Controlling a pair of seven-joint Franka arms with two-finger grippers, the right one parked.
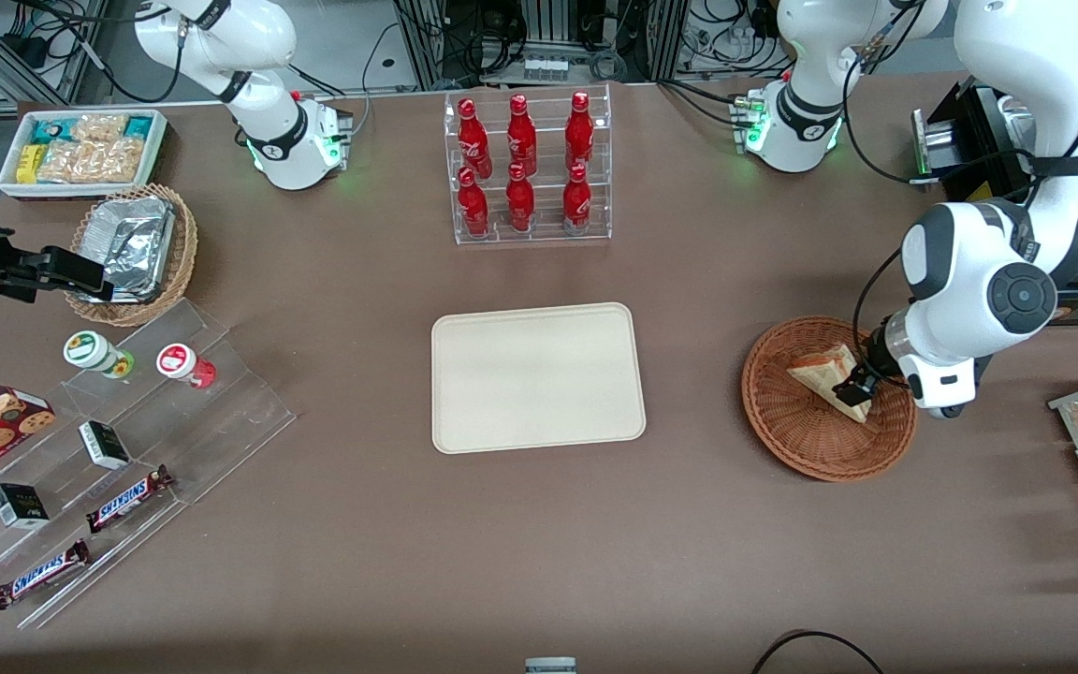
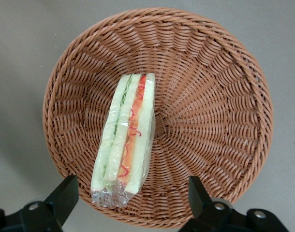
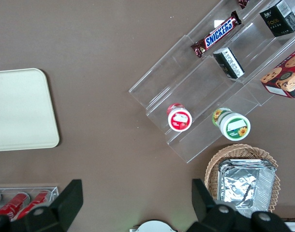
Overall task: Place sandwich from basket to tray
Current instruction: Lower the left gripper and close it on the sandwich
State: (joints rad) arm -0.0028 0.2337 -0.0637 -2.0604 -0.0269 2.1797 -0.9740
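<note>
Step in hand: the left arm's gripper [image 1: 860,386] is hanging over the round reddish-brown woven wicker basket [image 1: 806,440], lining up to grasp the small triangular wedge sandwich of pale bread with red, pink and green filling [image 1: 831,377]; I judge this to be the approach, not yet the grip.
Sandwich: it is lying in the basket [image 2: 215,96], wrapped in clear film, its layered cut edge [image 2: 125,140] facing up toward the wrist camera, its narrow end reaching the basket's rim.
Fingers: the two black fingers [image 2: 65,193] are standing wide apart, holding nothing, one either side of the sandwich's near end, with clear space between them.
Doing it well: the gripper is looking offset toward the wedge's end, so centring over the middle of its length should be giving a steadier hold; the fingers should be closing across the bread faces, gently, since soft bread and slippery film are likely to squash or slide.
Watch for: fingertips catching the wicker weave while descending.
Destination: the flat cream-beige rectangular tray [image 1: 464,412] is lying well apart from the basket, toward the middle of the brown table [image 1: 689,524], with nothing on it.
</note>
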